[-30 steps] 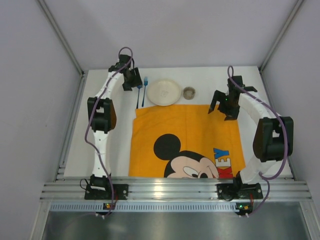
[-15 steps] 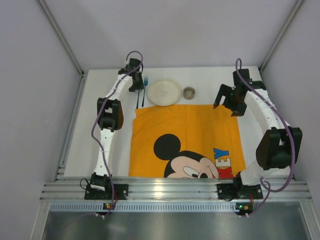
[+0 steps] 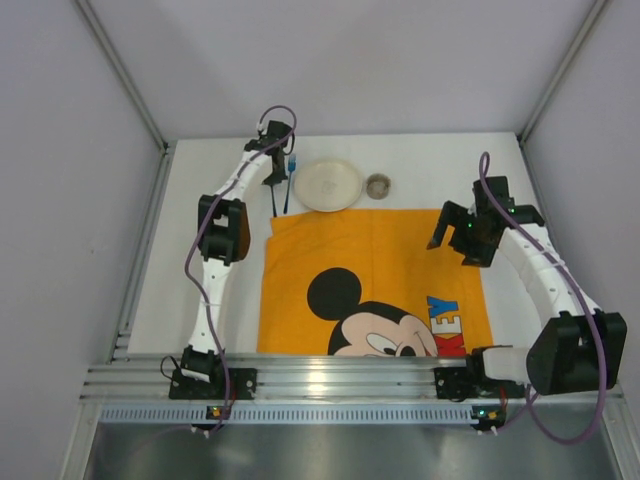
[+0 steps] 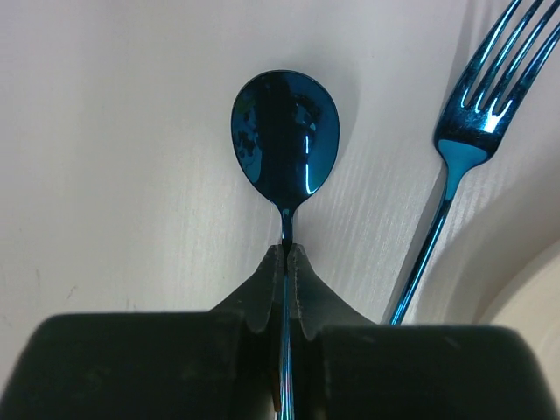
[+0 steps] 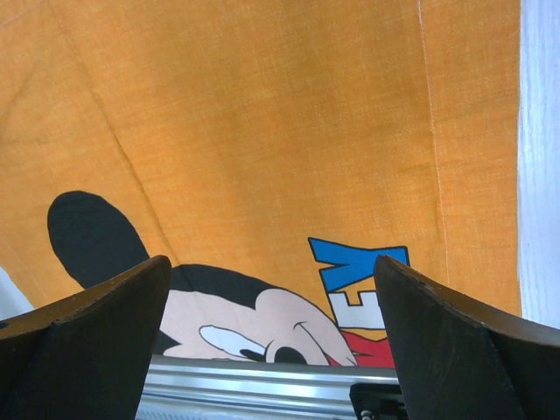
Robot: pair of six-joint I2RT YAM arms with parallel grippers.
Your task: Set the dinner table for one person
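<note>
Left gripper [image 4: 285, 262] clamped tight on blue spoon [image 4: 285, 140] handle, long axis straight ahead, bowl lying on the dinner table [image 4: 114, 175] left of fork [image 4: 455, 149]; orange mat [image 3: 375, 270] sits nearer-right; right gripper [image 5: 271, 262] gapes wide, empty.

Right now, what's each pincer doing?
Left pincer: closed on the blue spoon, at its handle.
Right pincer: open, empty, over the orange mat.
</note>
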